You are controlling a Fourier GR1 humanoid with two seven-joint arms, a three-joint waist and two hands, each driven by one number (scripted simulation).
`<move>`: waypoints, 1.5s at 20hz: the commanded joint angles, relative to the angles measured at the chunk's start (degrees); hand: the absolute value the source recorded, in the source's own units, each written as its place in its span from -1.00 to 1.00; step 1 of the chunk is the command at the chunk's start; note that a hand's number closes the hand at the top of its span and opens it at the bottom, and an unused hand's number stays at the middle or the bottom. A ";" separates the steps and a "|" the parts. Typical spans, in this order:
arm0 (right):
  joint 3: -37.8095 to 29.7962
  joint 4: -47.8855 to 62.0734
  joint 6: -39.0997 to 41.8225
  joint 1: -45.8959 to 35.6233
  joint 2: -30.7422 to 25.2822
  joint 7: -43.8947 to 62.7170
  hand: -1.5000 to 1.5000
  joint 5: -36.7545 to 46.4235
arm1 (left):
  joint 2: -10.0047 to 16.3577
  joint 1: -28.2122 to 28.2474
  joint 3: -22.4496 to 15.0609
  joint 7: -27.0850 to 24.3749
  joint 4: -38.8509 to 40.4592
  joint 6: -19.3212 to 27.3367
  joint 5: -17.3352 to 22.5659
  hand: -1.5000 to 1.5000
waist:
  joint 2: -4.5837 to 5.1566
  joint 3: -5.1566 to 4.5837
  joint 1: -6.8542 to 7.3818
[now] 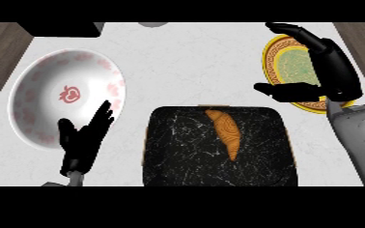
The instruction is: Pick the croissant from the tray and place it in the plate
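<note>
A black marbled tray (184, 150) sits at the lower middle of the frame, and the croissant (227, 132) lies on it, up near the top edge and slanting down to the right. Nothing covers it, and neither hand is touching it. To the left there is a big white bowl (44, 84) with a red pattern. At the upper right is a yellow-rimmed plate (288, 66) with a green centre. A dark block (61, 29) is tucked into the upper left corner.

The left hand (84, 142) is at the lower left with its fingers straight and pointing up. It holds nothing, and its fingertips overlap the white bowl's lower right rim. The right hand (335, 75) is at the upper right over the yellow-rimmed plate and hides that plate's right side. Its fingers are spread wide and reach toward the upper left, and the thumb sticks out leftward below them. It too has nothing in its grasp. Its grey forearm (351, 130) runs down the right edge.
</note>
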 commanded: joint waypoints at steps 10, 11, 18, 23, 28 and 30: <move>11.26 -11.46 18.83 -1.15 -14.65 17.11 -1.00 13.04 | -0.92 1.53 0.96 -0.49 0.87 -1.66 -0.27 0.00 | -0.50 -0.07 -0.46; 13.64 -15.07 18.87 0.23 -13.60 20.22 -1.00 14.57 | -1.65 2.62 0.34 -1.21 -0.15 -0.46 -1.22 0.00 | -0.62 -0.05 -0.61; 20.96 -20.04 22.83 -3.04 -5.64 37.01 -1.00 23.14 | -2.07 -0.85 1.51 2.57 -0.30 -1.28 -1.16 0.00 | -0.29 0.03 -0.21; 26.99 -24.22 20.99 3.42 0.07 42.00 -1.00 32.40 | -0.92 -1.47 3.84 3.01 0.01 -3.69 -0.79 0.00 | -0.28 0.06 -0.48; 24.42 -17.44 25.25 3.59 2.15 39.41 -1.00 35.81 | -4.43 0.05 2.11 1.84 0.71 -1.69 -4.74 0.00 | -0.22 0.06 -0.27; 23.67 -13.97 27.07 2.29 3.84 38.71 -1.00 34.99 | -3.31 4.35 2.35 1.19 -3.38 -2.61 -4.07 0.00 | -0.24 0.07 0.09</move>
